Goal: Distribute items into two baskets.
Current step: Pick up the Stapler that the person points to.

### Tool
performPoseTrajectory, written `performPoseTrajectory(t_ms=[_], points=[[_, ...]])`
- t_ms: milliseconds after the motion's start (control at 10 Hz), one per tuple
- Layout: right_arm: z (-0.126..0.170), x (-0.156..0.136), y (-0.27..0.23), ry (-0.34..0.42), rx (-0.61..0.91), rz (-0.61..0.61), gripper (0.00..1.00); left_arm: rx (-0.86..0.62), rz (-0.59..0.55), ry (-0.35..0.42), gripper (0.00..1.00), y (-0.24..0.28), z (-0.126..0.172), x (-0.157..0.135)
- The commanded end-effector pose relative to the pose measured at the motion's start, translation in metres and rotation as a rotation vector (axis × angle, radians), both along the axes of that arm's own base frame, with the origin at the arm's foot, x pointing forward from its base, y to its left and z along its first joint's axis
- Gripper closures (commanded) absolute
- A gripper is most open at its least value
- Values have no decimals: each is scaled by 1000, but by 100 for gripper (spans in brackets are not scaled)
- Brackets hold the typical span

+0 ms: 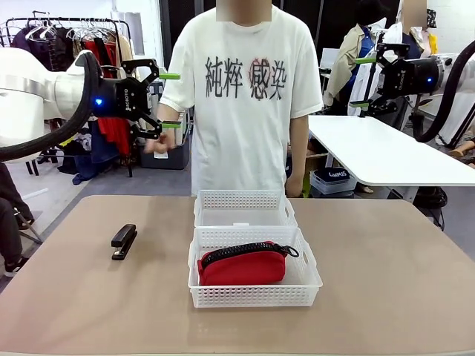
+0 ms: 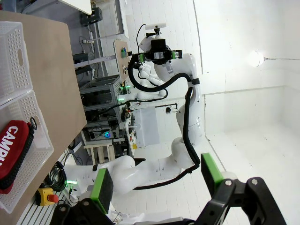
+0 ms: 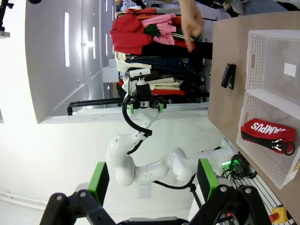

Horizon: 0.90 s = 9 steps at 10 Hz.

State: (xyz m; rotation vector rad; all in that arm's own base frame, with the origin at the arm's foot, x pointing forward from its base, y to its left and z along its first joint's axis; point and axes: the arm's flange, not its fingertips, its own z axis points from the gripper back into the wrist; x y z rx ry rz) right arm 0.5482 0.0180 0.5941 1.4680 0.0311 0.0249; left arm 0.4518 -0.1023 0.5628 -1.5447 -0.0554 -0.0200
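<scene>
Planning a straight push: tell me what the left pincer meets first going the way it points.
Way looks free nearby; farther on, the left pincer lines up with the white right arm, though depth is unclear.

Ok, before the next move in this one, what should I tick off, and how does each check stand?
1. Left gripper open and empty: ok.
2. Right gripper open and empty: ok.
3. Red pouch inside the nearer basket: ok.
4. Stapler in a basket: not ok; it lies on the table, left of the baskets.
5. Far basket free to take the stapler: ok, no item in it.
6. Person's hand away from the stapler: ok, raised near the left gripper.
</scene>
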Motion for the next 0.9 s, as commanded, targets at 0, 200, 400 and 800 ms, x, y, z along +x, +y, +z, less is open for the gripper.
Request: performPoseTrajectory(t_ms=[0,200,400,800], points=[[2,0,-1,-4,-2,-9,0,-2,0,-3,0,0,2,0],[2,0,-1,-4,-2,-9,0,-2,0,-3,0,0,2,0],[2,0,-1,-4,-2,-9,0,-2,0,-3,0,0,2,0],[2,0,-1,-4,-2,-9,0,-2,0,-3,0,0,2,0]])
